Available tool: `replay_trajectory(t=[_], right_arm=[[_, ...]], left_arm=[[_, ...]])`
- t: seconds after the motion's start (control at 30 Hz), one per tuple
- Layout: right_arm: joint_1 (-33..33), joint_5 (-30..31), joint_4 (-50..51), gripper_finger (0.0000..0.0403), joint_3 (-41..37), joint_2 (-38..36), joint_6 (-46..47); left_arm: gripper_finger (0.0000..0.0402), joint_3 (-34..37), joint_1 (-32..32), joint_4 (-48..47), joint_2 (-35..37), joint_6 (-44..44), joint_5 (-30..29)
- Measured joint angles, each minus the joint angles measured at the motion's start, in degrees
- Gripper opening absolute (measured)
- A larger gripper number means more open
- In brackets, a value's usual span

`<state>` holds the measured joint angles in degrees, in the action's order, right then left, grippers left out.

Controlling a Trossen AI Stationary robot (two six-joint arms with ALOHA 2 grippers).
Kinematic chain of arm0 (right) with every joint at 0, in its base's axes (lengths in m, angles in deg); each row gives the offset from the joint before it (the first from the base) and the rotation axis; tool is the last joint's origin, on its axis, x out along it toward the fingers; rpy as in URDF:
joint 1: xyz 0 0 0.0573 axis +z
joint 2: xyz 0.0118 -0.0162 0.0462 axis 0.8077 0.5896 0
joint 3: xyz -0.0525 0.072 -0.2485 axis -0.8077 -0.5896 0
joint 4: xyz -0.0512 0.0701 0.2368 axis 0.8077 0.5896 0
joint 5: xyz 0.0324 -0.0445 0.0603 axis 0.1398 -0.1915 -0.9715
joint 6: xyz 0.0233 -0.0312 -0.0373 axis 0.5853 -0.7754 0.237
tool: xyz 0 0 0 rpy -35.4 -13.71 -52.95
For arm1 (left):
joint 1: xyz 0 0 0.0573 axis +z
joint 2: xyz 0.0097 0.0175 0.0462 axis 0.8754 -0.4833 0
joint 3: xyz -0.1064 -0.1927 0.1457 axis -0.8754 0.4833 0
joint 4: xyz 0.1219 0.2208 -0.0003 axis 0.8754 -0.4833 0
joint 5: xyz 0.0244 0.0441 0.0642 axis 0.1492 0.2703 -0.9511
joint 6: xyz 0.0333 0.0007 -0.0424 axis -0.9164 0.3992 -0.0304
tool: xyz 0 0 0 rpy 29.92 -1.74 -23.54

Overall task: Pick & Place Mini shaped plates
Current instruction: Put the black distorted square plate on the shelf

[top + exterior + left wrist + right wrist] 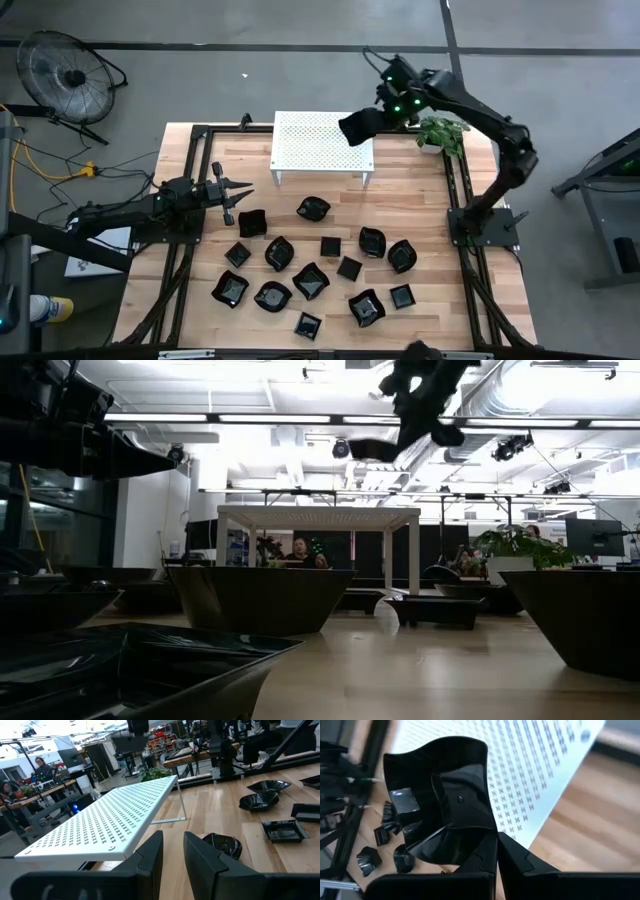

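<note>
Mini shaped plates [330, 246]: fourteen lie scattered on the bench [420, 200]; a fifteenth [358, 127] hangs over the white stand [310, 140], pinched by the right end effector [385, 112]. Left end effector [238, 190] parted, empty.

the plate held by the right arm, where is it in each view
High view: held plate over the white stand's right edge.
Low view: held plate up high, above the stand.
Left wrist view: cannot tell.
Right wrist view: held plate fills the centre.
Shared landmark: the white stand.
</note>
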<state>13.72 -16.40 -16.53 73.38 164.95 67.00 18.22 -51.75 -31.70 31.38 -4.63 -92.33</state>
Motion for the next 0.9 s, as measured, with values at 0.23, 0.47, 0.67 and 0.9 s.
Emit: replay_trajectory(t=[0.23, 0.47, 0.67, 0.9], right_arm=[[-0.06, -3.02, -1.21, 0.0000, 0.00, 6.11, 0.97], [-1.19, -2.80, -1.57, 0.0000, -0.01, 8.50, -0.22], [-3.20, -1.71, -2.74, 0.0001, 0.00, 8.50, 0.72], [-3.91, 2.13, -2.63, 0.0003, 0.00, 8.50, 1.37]], left_arm=[[0.0074, 0.00, 0.02, 0.00, -0.01, 0.00, 0.00], [0.0074, 0.00, 0.02, -0.02, -0.02, 0.00, 0.00], [0.0074, 0.00, 0.00, 0.00, -0.02, 0.00, 0.00], [0.0074, 0.00, 0.00, -0.01, -0.02, 0.00, 0.00]])
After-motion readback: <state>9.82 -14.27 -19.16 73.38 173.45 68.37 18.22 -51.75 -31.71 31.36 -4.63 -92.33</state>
